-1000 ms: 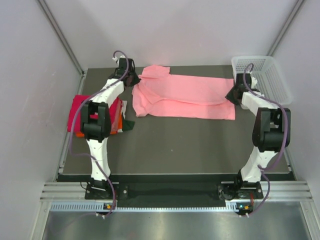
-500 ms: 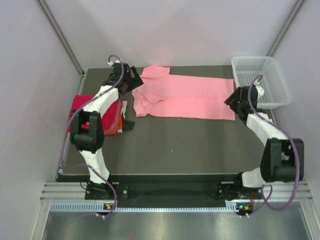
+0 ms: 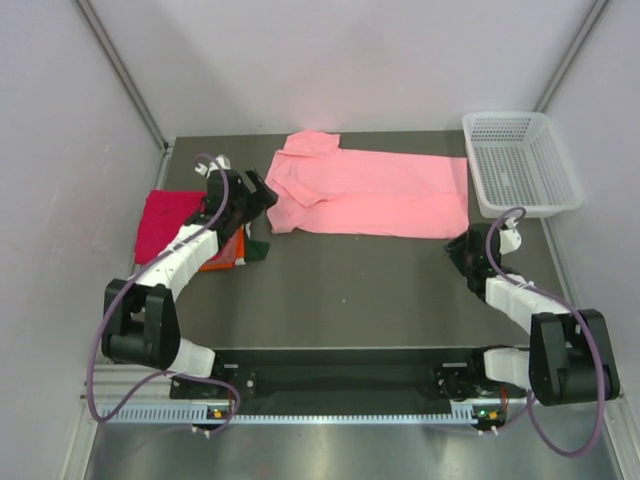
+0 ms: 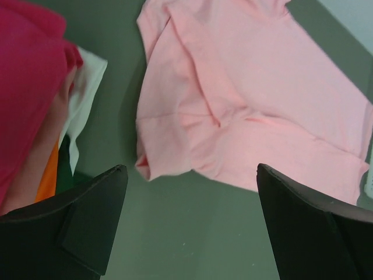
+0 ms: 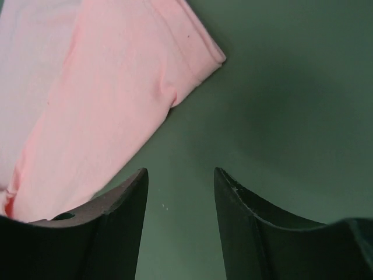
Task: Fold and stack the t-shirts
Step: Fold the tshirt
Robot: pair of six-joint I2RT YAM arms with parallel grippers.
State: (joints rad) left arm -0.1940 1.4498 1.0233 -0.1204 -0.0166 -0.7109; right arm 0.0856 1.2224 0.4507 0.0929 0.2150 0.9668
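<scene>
Pink shirt (image 3: 370,195) ran 9 to 3 o'clock; your left gripper (image 3: 260,191), jaws wide, sat at its 9 o'clock end, your right gripper (image 3: 464,249), half-open and empty, at 5.

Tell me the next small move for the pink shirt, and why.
Probably ease the right end effector forward and down onto the near right corner of the pink shirt just ahead of it. It stands open and empty, as does the left end effector, and the shirt lies in a long strip needing another fold.

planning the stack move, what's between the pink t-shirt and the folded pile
Only a bare strip of table, shown in the left wrist view.
</scene>
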